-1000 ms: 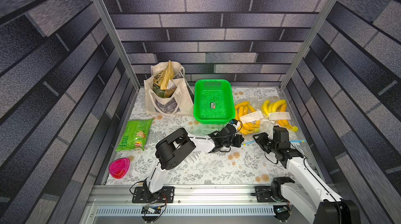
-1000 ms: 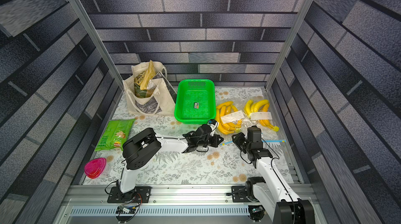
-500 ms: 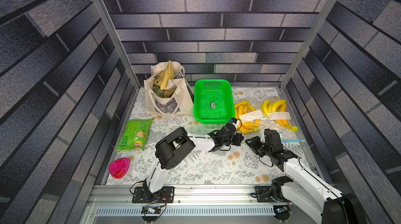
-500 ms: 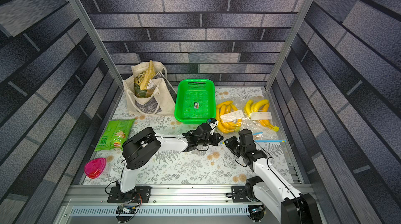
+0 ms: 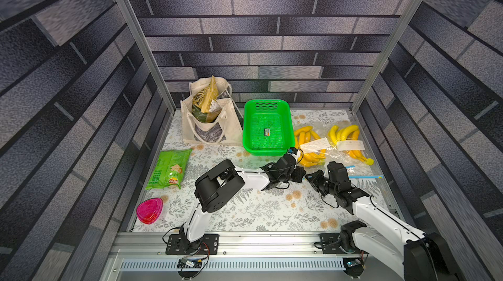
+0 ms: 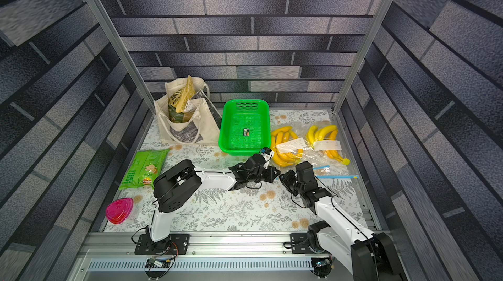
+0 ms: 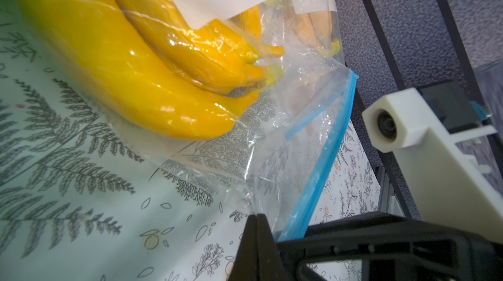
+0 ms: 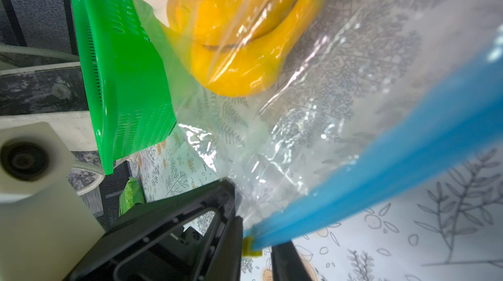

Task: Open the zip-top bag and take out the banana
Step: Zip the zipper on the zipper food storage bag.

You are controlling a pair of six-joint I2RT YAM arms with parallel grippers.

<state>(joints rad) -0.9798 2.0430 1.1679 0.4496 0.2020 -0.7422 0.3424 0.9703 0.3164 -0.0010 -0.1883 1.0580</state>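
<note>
A clear zip-top bag of yellow bananas lies right of the green basket. My left gripper is shut, pinching the bag's clear film at its near corner beside the blue zip strip; in both top views it sits in front of the bag. My right gripper faces it, close by. Its jaws stand narrowly apart on either side of the blue zip strip and its yellow slider, with a small gap left on one side.
A second bag of bananas lies further right. The green basket stands behind the left gripper, a tote bag at the back left. A green crisp packet and a pink container lie at the left.
My right gripper has slid left along the bag's front edge toward my left gripper, and its jaws have narrowed round the zip. The left gripper has kept its pinch.
</note>
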